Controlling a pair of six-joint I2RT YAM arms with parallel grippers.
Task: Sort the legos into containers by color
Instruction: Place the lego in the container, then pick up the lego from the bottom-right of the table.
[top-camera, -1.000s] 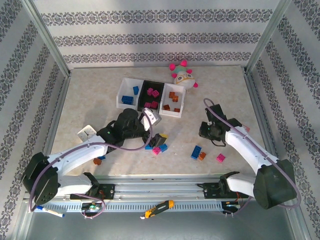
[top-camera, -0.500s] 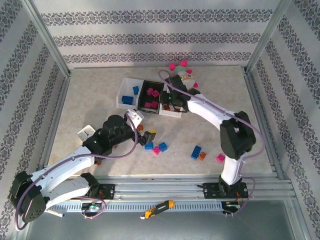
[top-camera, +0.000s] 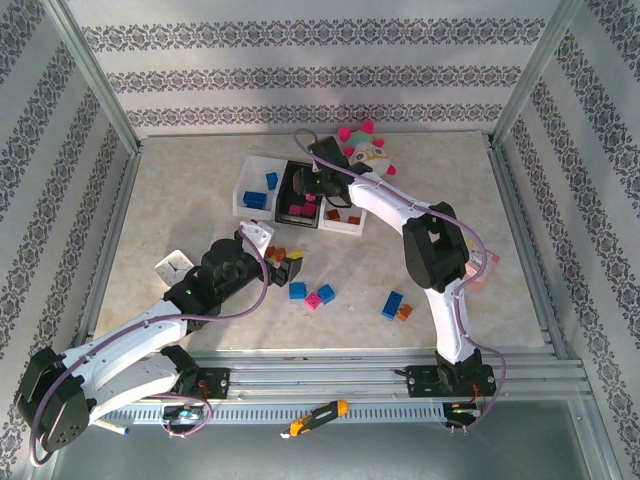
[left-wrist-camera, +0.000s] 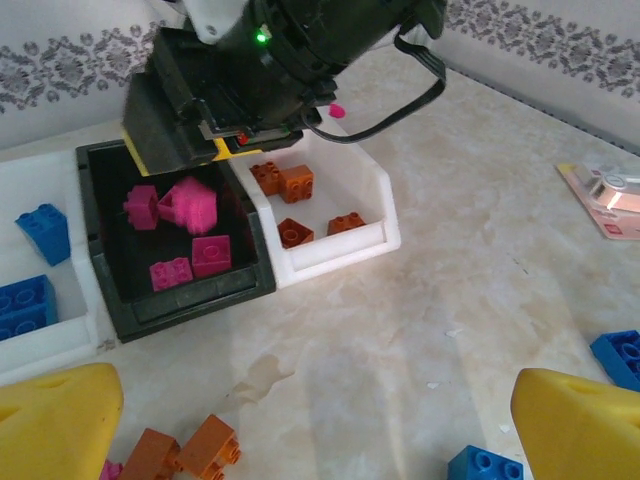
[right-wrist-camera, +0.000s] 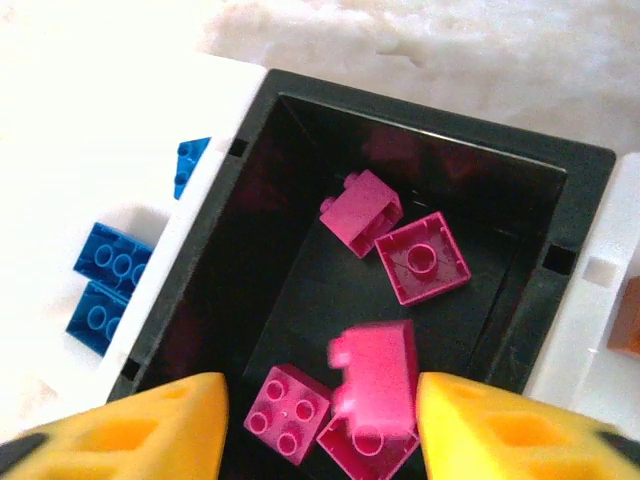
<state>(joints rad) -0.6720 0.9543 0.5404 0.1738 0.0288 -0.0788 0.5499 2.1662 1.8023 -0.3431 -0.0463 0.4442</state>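
Legos (right-wrist-camera: 420, 258) & bins (left-wrist-camera: 340, 252): smooth plastic; table (left-wrist-camera: 450, 300) polished, stone-look.

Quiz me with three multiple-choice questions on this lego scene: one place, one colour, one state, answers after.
1. The right gripper hangs over which bin?
A. the left white bin
B. the black bin
C. the right white bin

2. What colour are the bricks in the white bin right of the black one?
A. blue
B. orange
C. pink

3. What state is the left gripper in?
A. open, holding nothing
B. shut on a blue brick
C. shut on an orange brick

1 B: its wrist view looks down into the black bin.
2 B: four orange bricks lie there.
3 A: its yellow fingers stand wide apart, gripping nothing.
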